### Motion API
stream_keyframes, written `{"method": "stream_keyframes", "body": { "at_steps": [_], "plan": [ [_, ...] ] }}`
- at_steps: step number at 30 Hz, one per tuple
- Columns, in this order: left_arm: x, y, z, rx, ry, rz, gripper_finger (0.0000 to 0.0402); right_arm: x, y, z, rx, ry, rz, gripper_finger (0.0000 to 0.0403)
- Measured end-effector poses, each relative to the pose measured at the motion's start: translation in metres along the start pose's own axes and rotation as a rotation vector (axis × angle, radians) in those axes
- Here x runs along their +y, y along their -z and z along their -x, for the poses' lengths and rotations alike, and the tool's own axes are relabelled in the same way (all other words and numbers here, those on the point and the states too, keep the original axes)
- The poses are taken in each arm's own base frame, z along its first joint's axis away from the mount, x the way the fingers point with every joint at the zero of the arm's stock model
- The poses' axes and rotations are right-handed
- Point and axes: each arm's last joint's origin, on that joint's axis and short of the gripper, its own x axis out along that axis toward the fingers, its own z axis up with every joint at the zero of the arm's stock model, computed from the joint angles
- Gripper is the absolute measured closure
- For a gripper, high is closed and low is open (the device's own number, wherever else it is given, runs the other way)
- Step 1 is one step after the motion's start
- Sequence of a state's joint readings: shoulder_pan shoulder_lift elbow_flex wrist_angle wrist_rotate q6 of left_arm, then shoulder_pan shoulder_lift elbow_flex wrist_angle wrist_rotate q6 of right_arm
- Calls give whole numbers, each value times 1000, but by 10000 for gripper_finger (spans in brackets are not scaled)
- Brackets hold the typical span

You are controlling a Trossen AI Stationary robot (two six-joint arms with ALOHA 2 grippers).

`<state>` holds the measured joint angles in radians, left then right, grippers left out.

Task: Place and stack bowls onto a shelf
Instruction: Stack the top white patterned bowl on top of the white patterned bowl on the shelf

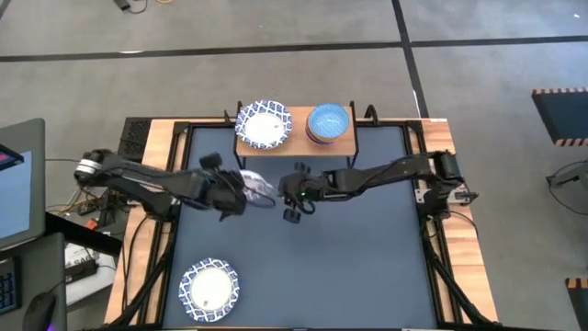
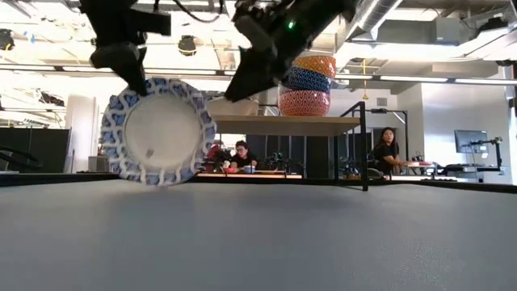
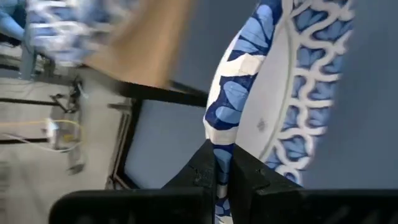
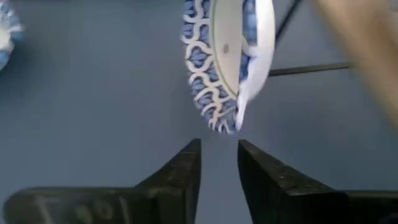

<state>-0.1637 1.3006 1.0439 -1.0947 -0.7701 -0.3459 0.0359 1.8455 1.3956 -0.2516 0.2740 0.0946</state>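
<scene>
A wide white bowl with a blue patterned rim [image 2: 157,132] stands on edge over the middle of the dark table, held at the top by my left gripper [image 2: 133,77], which is shut on it. In the high view the bowl [image 1: 257,184] lies between my two grippers. My right gripper [image 4: 219,149] is open just beside this bowl [image 4: 224,68] and touches nothing. The wooden shelf [image 1: 296,145] at the far edge carries another white bowl [image 1: 264,124] and a stack of small bowls [image 1: 328,122] with the light blue one on top. A third white bowl [image 1: 209,287] sits on the table near the front edge. My left gripper pinches the bowl's blue rim [image 3: 222,163] between its two fingers, one on the inner face and one on the outer. The fingers come from above, pointing down. The bowl hangs on edge below them; whether its lower rim [image 2: 157,183] touches the table I cannot tell.
The shelf's black legs [image 2: 361,149] stand behind the grippers. The small bowls [image 2: 307,81] are stacked on the shelf's right half. Open dark table lies to the right and toward the near edge. People sit in the room beyond the table.
</scene>
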Motion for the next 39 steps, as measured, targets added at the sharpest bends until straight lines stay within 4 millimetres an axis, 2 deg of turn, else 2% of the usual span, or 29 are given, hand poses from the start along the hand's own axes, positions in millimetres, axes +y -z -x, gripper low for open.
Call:
{"method": "stream_keyframes", "body": {
  "at_steps": [5,9,12,16,20,25,32,36,39],
  "plan": [
    [55,4,27,-122,11,166,401,-11,-8,35,15,81,-21,233],
    [96,11,53,-288,61,341,401,-15,-6,56,-3,86,-23,216],
    [124,14,70,-464,48,509,401,-18,-3,66,-14,85,-34,212],
    [148,13,74,-578,-42,654,401,-22,1,74,-36,89,-68,213],
    [160,-1,59,-596,-78,761,398,-22,0,76,-46,85,-72,215],
    [170,-19,23,-564,33,780,384,-23,1,76,-39,89,-72,215],
    [195,-28,-26,-368,125,855,374,-24,6,76,12,96,-65,216],
    [207,-31,-45,-289,164,920,353,-25,8,76,29,152,-65,216],
    [215,-34,-48,-294,198,941,324,-26,9,76,30,178,-68,216]
  ]
}}
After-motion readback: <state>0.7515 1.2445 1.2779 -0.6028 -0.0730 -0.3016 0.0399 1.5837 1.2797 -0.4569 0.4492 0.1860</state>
